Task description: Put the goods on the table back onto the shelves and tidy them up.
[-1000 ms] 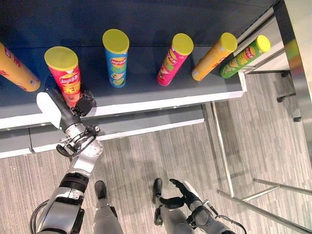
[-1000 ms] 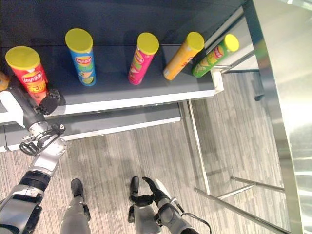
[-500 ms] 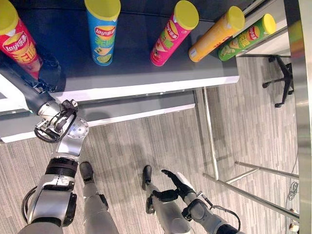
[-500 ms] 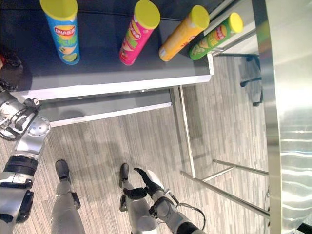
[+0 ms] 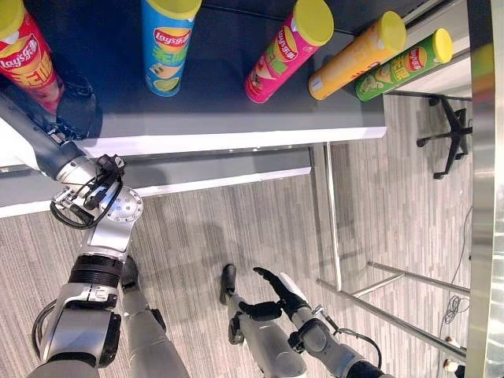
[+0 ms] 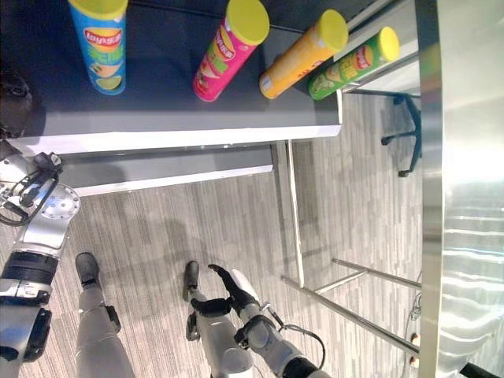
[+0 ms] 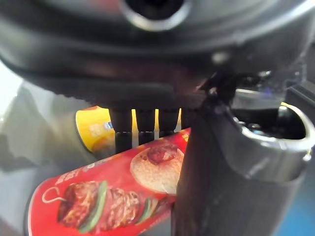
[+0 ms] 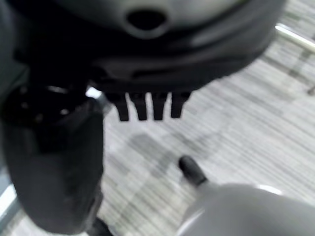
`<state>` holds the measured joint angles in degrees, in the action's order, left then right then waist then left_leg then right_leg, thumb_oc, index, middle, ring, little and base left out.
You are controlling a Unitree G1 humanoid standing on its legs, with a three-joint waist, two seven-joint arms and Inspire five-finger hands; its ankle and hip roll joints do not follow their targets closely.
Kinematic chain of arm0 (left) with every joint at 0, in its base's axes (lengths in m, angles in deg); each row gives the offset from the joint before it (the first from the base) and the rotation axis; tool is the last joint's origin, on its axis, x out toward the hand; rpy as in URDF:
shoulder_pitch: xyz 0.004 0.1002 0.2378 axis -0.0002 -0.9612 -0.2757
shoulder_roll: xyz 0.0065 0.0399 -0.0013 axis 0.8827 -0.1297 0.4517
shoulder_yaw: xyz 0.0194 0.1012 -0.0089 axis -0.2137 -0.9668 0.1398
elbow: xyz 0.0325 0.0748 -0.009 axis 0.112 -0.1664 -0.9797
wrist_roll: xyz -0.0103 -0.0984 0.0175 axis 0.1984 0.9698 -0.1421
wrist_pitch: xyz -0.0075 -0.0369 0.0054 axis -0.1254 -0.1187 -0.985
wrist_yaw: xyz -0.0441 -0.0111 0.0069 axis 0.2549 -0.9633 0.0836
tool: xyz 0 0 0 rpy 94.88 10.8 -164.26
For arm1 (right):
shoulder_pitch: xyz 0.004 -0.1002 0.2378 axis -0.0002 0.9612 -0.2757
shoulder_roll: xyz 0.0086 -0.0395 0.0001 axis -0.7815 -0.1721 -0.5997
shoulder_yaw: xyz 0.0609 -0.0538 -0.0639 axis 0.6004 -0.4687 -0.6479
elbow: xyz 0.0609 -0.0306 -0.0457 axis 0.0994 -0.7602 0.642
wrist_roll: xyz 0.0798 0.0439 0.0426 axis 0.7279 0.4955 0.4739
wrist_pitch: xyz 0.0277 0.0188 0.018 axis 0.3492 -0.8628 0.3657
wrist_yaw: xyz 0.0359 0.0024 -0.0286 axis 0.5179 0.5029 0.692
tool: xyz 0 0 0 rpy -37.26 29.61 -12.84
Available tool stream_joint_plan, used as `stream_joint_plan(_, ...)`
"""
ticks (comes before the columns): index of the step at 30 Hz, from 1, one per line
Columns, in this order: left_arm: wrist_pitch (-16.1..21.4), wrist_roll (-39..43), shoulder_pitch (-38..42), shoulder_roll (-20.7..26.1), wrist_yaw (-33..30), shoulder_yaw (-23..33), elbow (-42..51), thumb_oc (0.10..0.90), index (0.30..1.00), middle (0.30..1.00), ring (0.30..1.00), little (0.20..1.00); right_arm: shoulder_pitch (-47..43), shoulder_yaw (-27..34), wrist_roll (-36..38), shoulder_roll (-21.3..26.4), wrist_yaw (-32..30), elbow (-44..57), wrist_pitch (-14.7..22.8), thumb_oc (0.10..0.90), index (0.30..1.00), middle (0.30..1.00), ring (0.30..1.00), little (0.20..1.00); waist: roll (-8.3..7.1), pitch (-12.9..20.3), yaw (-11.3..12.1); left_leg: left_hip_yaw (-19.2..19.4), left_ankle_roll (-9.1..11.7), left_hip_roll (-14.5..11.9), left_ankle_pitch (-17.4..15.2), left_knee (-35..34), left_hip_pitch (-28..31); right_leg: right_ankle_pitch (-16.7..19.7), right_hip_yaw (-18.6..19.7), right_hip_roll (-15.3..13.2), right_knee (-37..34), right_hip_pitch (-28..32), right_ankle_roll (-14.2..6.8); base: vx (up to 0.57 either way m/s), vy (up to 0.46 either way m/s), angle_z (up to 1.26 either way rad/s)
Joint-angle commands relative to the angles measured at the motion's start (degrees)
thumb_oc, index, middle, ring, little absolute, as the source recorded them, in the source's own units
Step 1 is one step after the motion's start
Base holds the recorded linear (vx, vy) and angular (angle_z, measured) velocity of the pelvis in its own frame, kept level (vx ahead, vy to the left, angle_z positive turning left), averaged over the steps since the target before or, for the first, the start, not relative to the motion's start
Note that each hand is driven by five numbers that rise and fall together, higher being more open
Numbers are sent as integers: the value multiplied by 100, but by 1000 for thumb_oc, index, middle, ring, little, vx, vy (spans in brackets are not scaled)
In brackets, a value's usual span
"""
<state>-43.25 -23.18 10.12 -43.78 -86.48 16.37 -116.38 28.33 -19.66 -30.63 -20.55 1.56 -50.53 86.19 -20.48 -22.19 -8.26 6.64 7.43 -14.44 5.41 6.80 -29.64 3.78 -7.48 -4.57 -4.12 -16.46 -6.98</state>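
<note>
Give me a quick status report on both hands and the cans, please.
Left hand shut on the red can on the shelf. Right hand open, idle, low over the floor. Blue can beside it, apart.

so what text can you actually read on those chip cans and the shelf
red chip can: round logo badge and characters below it, too small to read surely
blue chip can: same badge, lettering blurred
pink chip can: print too small
orange chip can: print too small
green chip can: print too small
shelf: no label, number or sign
</note>
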Motion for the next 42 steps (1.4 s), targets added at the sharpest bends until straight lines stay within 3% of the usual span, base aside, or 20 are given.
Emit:
stream_joint_plan(1, 83, -616, 875, 885, 53, -370, -183, 400, 300, 300, 300, 300, 114, -47, 186, 76, -50, 30, 135, 800, 900, 900, 900, 900, -508, -126, 123, -70, -52, -53, -1224, 959, -10, 733, 373, -411, -11, -379, -433, 0, 0, 0)
stream_joint_plan(16, -228, -742, 1325, 1451, 399, -1137, -1053, 400, 300, 300, 300, 300, 232, -71, 185, 203, -11, 116, 226, 800, 900, 900, 900, 900, -461, -136, 16, -93, -104, -46, -1333, 1252, -195, 799, 417, -430, 15, -428, -473, -2, 4, -1)
stream_joint_plan(29, -201, -756, 1220, 1663, 209, -891, -873, 400, 300, 300, 300, 300, 256, -40, 153, 196, -30, 76, 236, 800, 900, 900, 900, 900, -515, -83, 57, -187, -122, -61, -1382, 1358, -355, 811, 346, -404, 2, -436, -488, 0, 0, 0)
stream_joint_plan(42, -59, -618, 895, 1356, -48, -305, -544, 400, 300, 300, 300, 300, 278, 9, 142, 163, -60, 95, 191, 800, 900, 900, 900, 900, -637, -67, 178, -261, -135, -78, -1403, 1340, -358, 793, 261, -370, -1, -370, -474, 8, -14, 4)
